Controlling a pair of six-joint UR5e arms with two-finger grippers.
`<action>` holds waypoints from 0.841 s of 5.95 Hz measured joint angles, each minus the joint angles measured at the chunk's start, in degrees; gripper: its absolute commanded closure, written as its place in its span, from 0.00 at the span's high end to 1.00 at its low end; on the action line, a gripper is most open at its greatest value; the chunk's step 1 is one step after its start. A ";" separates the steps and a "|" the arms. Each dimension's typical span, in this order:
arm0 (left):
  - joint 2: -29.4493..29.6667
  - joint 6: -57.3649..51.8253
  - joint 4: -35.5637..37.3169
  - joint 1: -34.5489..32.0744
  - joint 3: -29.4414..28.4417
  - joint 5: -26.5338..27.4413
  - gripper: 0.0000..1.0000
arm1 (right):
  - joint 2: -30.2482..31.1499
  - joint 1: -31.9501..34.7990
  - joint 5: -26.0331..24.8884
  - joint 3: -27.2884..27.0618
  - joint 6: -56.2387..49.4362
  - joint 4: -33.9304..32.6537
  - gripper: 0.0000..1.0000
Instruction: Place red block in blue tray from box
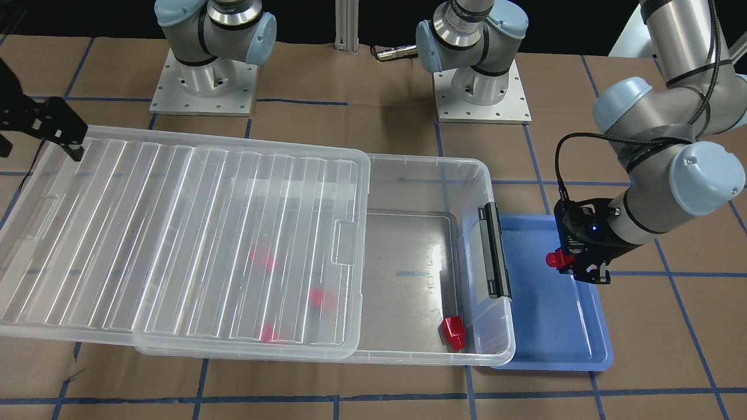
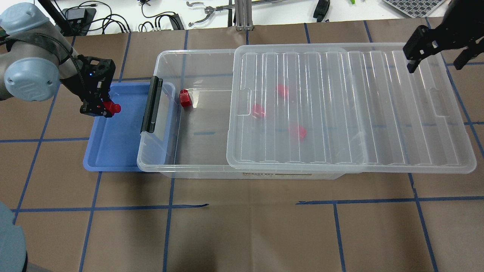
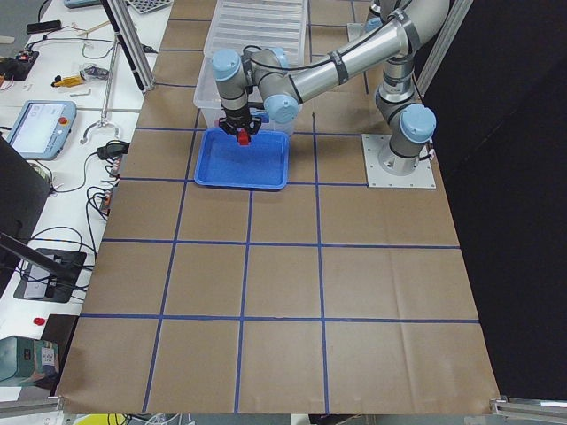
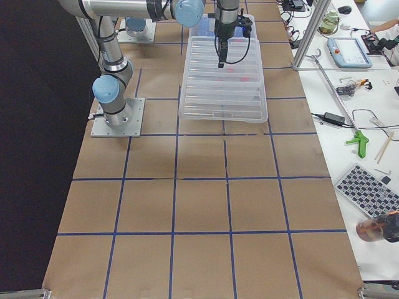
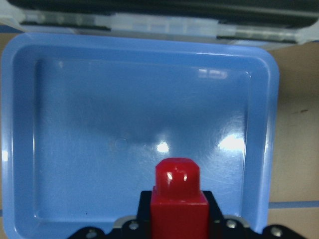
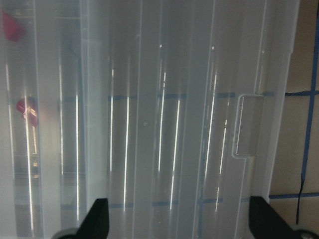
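My left gripper [image 1: 569, 263] is shut on a red block [image 1: 553, 260] and holds it above the blue tray [image 1: 560, 326], near the middle of the tray's length. The left wrist view shows this block [image 5: 179, 196] stub-forward over the tray's bare floor [image 5: 124, 99]. The clear box [image 1: 426, 158] lies beside the tray, its black latch [image 1: 495, 251] facing it. Its ribbed lid [image 1: 175, 233] is slid partly off. One red block [image 1: 453, 332] lies in the uncovered end; three more [image 1: 321, 297] show under the lid. My right gripper [image 2: 435, 62] is open over the lid's far end.
The tray's edge is tucked under the box's latch end [image 2: 151, 104]. Both arm bases [image 1: 204, 87] stand on the brown paper behind the box. A bench with cables and tools [image 2: 170, 15] runs beyond the table.
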State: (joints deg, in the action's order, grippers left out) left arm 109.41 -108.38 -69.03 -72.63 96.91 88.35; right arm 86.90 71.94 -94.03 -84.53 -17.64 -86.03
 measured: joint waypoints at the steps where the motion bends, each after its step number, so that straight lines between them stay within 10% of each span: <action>1: 2.79 -0.55 2.34 -0.04 0.32 0.10 0.09 | -1.49 -4.43 -0.04 -0.08 -4.86 -1.23 1.00; 2: 5.43 -0.98 4.27 -0.28 0.60 0.25 0.15 | -3.80 -8.70 -0.20 -0.35 -8.90 -3.77 1.00; 3: 7.29 -1.35 5.41 -0.42 0.81 0.37 0.97 | -6.26 -12.37 -1.04 -1.24 -11.46 -6.76 1.00; 5: 8.45 -1.31 6.26 -0.51 0.95 0.59 0.98 | -9.29 -16.07 -2.61 -6.85 -12.50 -15.08 1.00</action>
State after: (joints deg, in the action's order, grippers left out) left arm 117.86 -109.69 -62.77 -73.15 97.86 88.94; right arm 77.61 55.87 -96.63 -91.37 -30.14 -101.12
